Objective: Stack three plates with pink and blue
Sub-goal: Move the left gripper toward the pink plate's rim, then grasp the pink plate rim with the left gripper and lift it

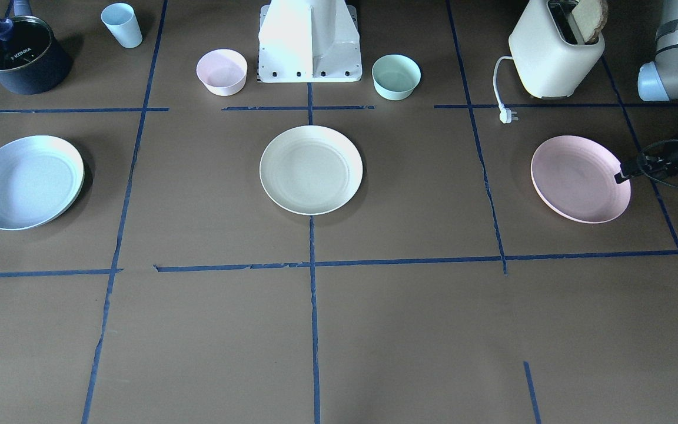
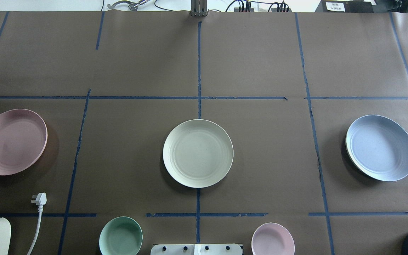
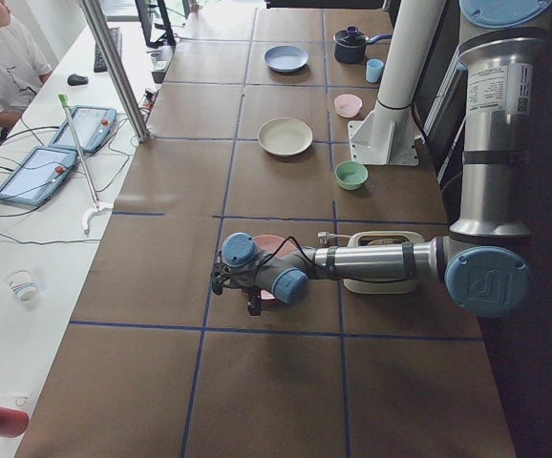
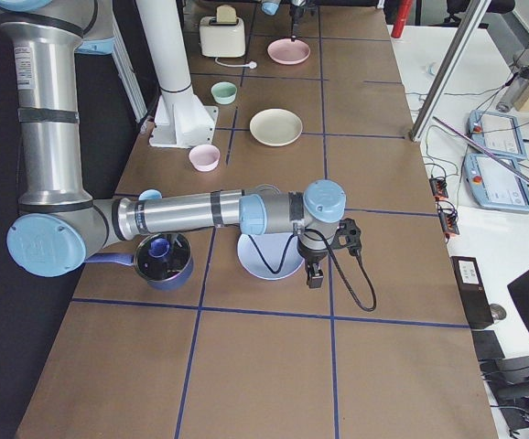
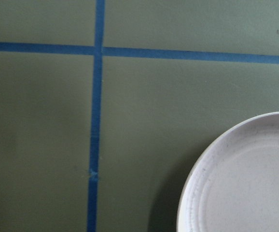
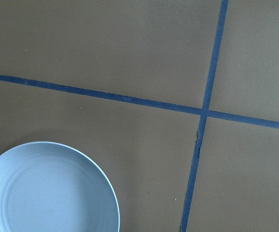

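The left arm lies stretched out level. Its left gripper has a black fingertip at the rim of the matte pink plate, and it is still wide open. The right gripper points down at the edge of the light blue plate, also wide open. The faintly ridged cream plate lies between them, well apart from both.

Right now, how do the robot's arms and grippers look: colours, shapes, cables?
Both arms are silver-grey round tubes with light blue joint caps. The left arm carries a logo on one cap and a white label on its upright tube; the right arm looks the same. The left gripper and the right gripper are small and black, each with a black cable looped beside the wrist.
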Robot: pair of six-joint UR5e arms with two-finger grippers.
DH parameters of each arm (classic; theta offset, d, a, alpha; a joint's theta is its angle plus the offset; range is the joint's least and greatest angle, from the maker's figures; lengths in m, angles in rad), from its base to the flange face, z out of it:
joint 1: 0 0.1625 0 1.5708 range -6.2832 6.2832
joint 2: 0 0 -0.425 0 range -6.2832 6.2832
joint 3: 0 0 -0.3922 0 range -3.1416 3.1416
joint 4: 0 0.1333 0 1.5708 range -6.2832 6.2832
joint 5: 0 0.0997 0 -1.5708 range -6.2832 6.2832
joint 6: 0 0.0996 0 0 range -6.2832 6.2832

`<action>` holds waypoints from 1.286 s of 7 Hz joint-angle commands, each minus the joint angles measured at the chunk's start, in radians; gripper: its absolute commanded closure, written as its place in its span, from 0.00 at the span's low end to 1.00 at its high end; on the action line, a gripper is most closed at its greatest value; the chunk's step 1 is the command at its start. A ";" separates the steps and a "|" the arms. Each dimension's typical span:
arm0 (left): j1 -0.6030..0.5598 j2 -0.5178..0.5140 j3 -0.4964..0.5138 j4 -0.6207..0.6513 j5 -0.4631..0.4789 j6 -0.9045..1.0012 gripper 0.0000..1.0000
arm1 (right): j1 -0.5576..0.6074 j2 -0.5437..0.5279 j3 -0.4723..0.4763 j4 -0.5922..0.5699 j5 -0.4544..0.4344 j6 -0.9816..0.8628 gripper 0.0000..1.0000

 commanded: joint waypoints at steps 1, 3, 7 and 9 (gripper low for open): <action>0.010 -0.011 0.042 -0.045 0.001 0.000 0.32 | -0.007 0.000 -0.001 0.000 0.001 0.000 0.00; 0.010 -0.012 0.050 -0.047 0.001 -0.002 0.84 | -0.007 -0.002 -0.004 0.000 0.001 0.000 0.00; 0.043 -0.137 -0.086 -0.124 -0.057 -0.319 1.00 | -0.010 0.000 0.004 0.003 0.010 0.002 0.00; 0.213 -0.353 -0.175 -0.119 -0.065 -0.687 1.00 | -0.010 0.000 0.004 0.008 0.011 0.000 0.00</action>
